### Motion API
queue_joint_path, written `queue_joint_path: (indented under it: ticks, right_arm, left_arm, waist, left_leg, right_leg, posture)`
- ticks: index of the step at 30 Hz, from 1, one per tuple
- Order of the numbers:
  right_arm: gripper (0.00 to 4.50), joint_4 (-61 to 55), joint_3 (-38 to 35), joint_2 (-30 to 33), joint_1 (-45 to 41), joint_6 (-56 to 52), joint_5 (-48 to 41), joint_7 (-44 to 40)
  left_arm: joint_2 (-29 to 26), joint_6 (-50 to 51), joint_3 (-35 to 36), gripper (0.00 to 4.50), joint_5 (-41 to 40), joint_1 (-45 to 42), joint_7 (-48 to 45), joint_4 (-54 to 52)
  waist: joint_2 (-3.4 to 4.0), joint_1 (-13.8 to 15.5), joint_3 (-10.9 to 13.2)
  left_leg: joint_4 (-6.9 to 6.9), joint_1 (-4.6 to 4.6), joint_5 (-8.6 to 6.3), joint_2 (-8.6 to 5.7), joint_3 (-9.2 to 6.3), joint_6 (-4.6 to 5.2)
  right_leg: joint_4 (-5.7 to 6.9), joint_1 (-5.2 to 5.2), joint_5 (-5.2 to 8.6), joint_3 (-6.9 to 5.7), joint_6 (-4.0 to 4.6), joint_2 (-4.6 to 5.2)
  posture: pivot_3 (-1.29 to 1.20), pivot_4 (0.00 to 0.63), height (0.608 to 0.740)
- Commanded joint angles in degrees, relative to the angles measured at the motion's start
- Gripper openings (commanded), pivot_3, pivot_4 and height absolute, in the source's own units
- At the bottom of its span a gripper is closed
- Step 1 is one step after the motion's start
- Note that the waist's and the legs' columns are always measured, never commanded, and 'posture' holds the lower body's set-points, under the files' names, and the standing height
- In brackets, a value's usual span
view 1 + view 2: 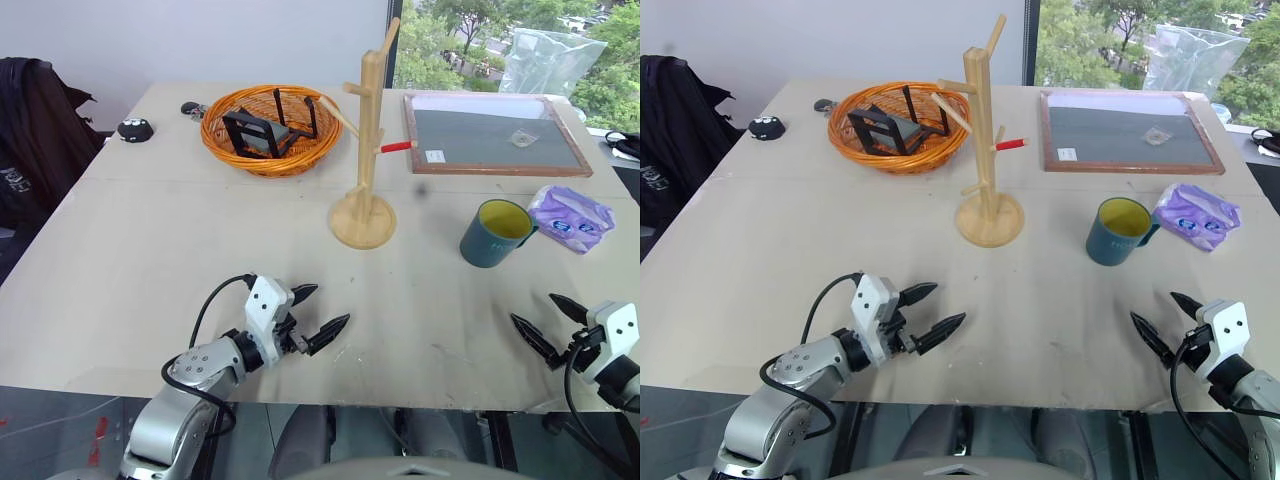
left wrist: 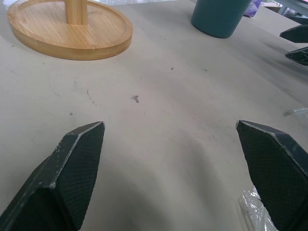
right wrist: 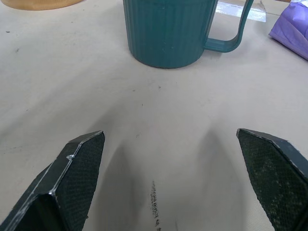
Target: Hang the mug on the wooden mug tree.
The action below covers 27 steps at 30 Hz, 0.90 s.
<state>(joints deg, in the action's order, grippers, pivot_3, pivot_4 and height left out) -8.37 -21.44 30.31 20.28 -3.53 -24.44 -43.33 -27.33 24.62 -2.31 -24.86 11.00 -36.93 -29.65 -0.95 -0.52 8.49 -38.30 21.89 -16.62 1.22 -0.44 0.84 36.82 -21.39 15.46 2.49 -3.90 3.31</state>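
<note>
Mug [image 1: 495, 235] stands upright on the table [image 1: 150, 260], mouth up, handle pointing to the robot's right toward the purple packet [image 1: 570, 217]. Wooden mug tree [image 1: 366, 150] stands vertical to the mug's left, well apart, its red-tipped peg pointing right. Left gripper [image 1: 318, 315] and right gripper [image 1: 545, 322] both have fingers spread wide, holding nothing, near the table's front edge.

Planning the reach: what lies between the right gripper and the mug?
Only bare table, seen in the right wrist view, between the right gripper and the mug.
</note>
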Motion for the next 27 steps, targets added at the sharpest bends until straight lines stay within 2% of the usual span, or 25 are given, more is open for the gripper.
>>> queue_joint_path:
  ticks: [1, 21, 27]
  right_arm:
    - [4.42, 0.6, -1.6, 0.8, -0.9, 1.9, 0.0, -0.3]
    - [4.42, 2.4, -1.7, 1.2, -3.0, 2.7, 0.4, -0.6]
    - [4.42, 9.4, -2.5, 5.0, -9.9, 4.0, 1.5, -1.3]
  left_arm:
    - [-0.2, -0.5, 0.0, 4.50, -0.6, -0.6, -0.2, -2.4]
    - [-0.6, -0.7, 0.3, 4.50, -1.5, -0.5, -1.4, -2.1]
    - [-2.0, 1.2, -1.2, 4.50, -4.4, -4.1, -4.7, -4.3]
  waist:
    - [0.00, 0.0, 0.0]
    - [0.00, 0.0, 0.0]
    - [0.01, -0.1, 0.0]
  left_leg:
    - [0.00, 0.00, 0.00, 0.00, 0.00, 0.00]
    - [0.00, -0.02, 0.00, 0.00, 0.00, 0.00]
    - [-0.01, -0.02, 0.00, -0.01, 0.02, 0.00]
  right_leg:
    - [0.00, 0.00, 0.00, 0.00, 0.00, 0.00]
    - [0.00, 0.02, 0.00, 0.00, 0.00, 0.00]
    - [0.00, 0.02, 0.00, 0.01, 0.00, 0.00]
  posture:
    - [0.00, 0.150, 0.737]
    - [0.00, 0.150, 0.737]
    - [0.00, 0.150, 0.737]
